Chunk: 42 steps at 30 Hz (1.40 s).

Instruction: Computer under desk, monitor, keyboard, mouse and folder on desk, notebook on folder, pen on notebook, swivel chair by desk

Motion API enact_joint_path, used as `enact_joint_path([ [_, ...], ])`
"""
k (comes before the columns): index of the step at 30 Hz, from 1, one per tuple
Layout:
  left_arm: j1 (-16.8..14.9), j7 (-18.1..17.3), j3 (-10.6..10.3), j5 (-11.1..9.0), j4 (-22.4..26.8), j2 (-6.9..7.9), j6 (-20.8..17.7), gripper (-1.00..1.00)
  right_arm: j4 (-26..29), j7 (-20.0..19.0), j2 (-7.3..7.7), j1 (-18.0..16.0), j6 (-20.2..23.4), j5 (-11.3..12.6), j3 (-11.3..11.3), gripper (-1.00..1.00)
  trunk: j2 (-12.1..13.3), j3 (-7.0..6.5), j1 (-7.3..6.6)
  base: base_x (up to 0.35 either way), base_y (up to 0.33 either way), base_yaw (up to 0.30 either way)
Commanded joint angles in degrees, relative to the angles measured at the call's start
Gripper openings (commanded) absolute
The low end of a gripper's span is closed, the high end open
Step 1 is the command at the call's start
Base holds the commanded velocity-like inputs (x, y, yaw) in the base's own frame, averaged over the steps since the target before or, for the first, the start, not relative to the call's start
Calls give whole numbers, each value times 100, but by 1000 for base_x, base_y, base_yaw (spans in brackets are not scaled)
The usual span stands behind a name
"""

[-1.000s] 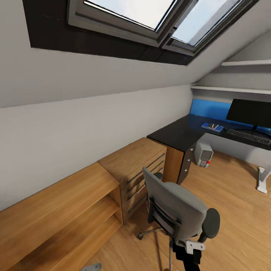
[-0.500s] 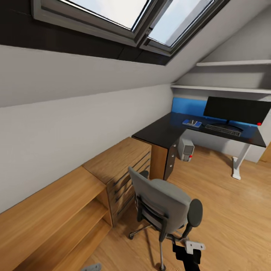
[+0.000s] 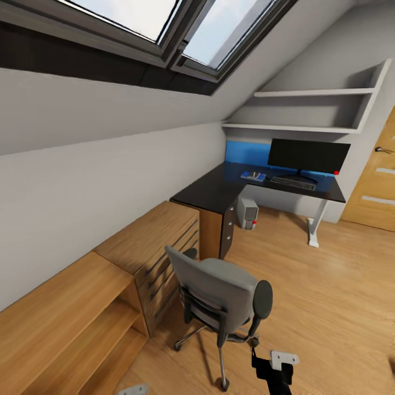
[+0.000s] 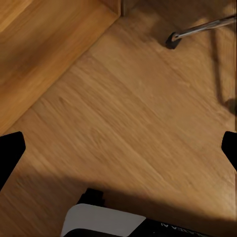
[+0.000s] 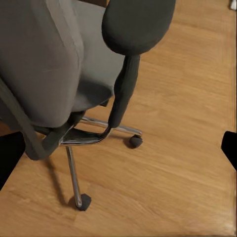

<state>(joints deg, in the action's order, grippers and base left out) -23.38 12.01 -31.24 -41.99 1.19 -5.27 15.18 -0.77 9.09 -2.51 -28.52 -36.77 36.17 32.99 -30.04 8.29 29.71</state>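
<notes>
Attic bedroom, robot well back from the workstation. Swivel chair [image 3: 219, 299] stands mid-floor, back turned to the robot, well apart from the black L-shaped counter [image 3: 219, 189]. On the counter: monitor [image 3: 308, 155], keyboard [image 3: 293, 182] just before it, blue folder [image 3: 253, 176] with something pale on top; mouse too small to make out. Computer tower [image 3: 248, 213] sits beneath the counter. Left hand [image 4: 118, 148] fingers wide apart over bare floor; right hand [image 5: 118, 148] likewise parted, empty, pointed at the chair's armrest [image 5: 137, 24]. Judged remaining: bring chair beside counter. Risks: castors let the chair spin or roll off line under an off-centre push; base legs could snag the low wood shelving [image 3: 82, 307] or strike the tower.
</notes>
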Motion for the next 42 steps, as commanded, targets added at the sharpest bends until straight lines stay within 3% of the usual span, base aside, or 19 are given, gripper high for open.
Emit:
enact_joint_path([
  [1,-2,30,-49,-28,3,0,12,100,-9,49,-4,-6,-6,-5,48,100,-10,10,2,0,2,-299],
  [13,-1,30,-49,-28,3,0,11,100,-11,49,-4,-4,-6,-5,49,100,-10,10,2,0,29,-299],
  [42,-1,30,-50,-28,4,-8,18,100,-3,49,-4,-5,-14,-10,49,100,-10,10,2,0,199,-299],
])
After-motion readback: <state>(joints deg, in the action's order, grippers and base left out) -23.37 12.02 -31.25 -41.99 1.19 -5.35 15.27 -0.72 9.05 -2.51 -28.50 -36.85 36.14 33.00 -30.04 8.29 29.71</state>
